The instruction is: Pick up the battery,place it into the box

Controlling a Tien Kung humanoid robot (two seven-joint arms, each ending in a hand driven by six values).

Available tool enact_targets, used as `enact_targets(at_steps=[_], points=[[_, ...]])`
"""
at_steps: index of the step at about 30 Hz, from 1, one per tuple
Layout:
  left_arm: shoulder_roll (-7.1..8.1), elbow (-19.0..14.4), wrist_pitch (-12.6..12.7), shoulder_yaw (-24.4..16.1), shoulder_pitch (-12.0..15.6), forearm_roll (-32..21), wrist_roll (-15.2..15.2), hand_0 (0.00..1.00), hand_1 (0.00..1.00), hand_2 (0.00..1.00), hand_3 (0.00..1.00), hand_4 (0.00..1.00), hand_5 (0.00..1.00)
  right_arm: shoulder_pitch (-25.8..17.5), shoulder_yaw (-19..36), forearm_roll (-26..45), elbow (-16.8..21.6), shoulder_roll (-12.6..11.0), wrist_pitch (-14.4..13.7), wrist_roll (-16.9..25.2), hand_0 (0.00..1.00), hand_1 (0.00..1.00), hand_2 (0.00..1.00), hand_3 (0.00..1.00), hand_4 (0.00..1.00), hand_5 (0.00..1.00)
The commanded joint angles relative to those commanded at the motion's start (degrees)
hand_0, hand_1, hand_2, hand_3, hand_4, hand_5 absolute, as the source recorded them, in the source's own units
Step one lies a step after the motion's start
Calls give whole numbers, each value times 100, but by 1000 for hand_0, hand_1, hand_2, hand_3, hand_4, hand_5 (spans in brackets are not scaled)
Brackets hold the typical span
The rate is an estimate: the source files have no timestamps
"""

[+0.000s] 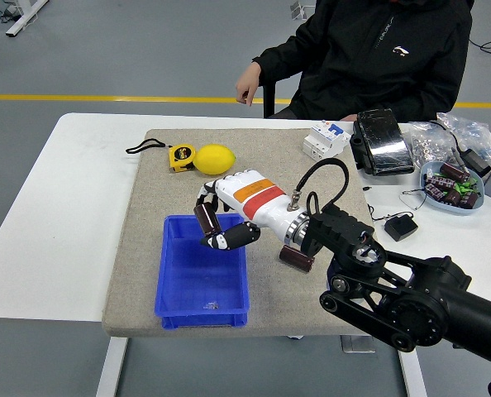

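Note:
My right hand (pixel 216 223) reaches in from the right and hovers over the upper right part of the blue box (pixel 173 285). Its fingers are curled around a dark brown cylindrical battery (pixel 204 220), which stands roughly upright in the grasp. A second dark battery (pixel 294 258) lies on the grey mat (pixel 138 248) to the right of the box, partly hidden under my forearm. The inside of the box shows nothing but a small pale mark near its front wall. My left arm is out of the picture.
A lemon (pixel 215 159) and a yellow tape measure (pixel 180 157) lie at the mat's back. A white breaker (pixel 326 141), a black device (pixel 381 142), a bowl of batteries (pixel 452 184) and a small black adapter (pixel 401 227) are at the right. A seated person's hand (pixel 247 84) hangs beyond the table's far edge.

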Motion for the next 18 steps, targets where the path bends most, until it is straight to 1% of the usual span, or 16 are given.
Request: enact_targets(at_steps=[1, 2, 5, 7, 8, 13, 14, 17, 18], points=[[1, -1, -1, -4, 1, 8, 3, 724, 699, 663, 585, 632, 539, 13, -49, -4, 0, 30, 63, -21, 322, 472, 563, 579, 804, 316], [4, -3, -1, -7, 4, 12, 7, 723, 699, 663, 585, 632, 539, 23, -101, 14, -13, 62, 99, -29, 633, 733, 898, 983, 972, 401], [10, -7, -3, -32, 12, 45, 20, 723, 699, 663, 585, 632, 539, 17, -178, 63, -133, 148, 123, 26, 633, 733, 898, 983, 972, 401], [12, -8, -2, -57, 12, 72, 27, 723, 699, 663, 585, 632, 539, 11, -166, 84, -187, 155, 104, 62, 633, 733, 898, 983, 972, 401], [14, -8, -2, -68, 14, 82, 29, 723, 698, 663, 585, 632, 540, 10, -145, 101, -210, 146, 84, 86, 703, 779, 958, 998, 998, 423], [18, -9, -9, -139, 23, 172, 45, 723, 698, 663, 585, 632, 540, 32, 3, 76, -219, 86, 25, 139, 703, 779, 958, 998, 998, 423], [20, -9, -12, -144, 26, 184, 48, 723, 698, 662, 585, 632, 539, 38, 30, 70, -214, 72, 28, 141, 707, 782, 955, 998, 993, 399], [23, -11, -17, -175, 35, 235, 60, 723, 698, 662, 585, 632, 539, 41, 118, 18, -160, -6, 26, 141, 707, 782, 955, 998, 993, 399], [23, -10, -17, -183, 38, 247, 61, 723, 698, 662, 585, 632, 539, 36, 169, -41, -115, -75, 18, 145, 707, 782, 955, 998, 993, 399]])
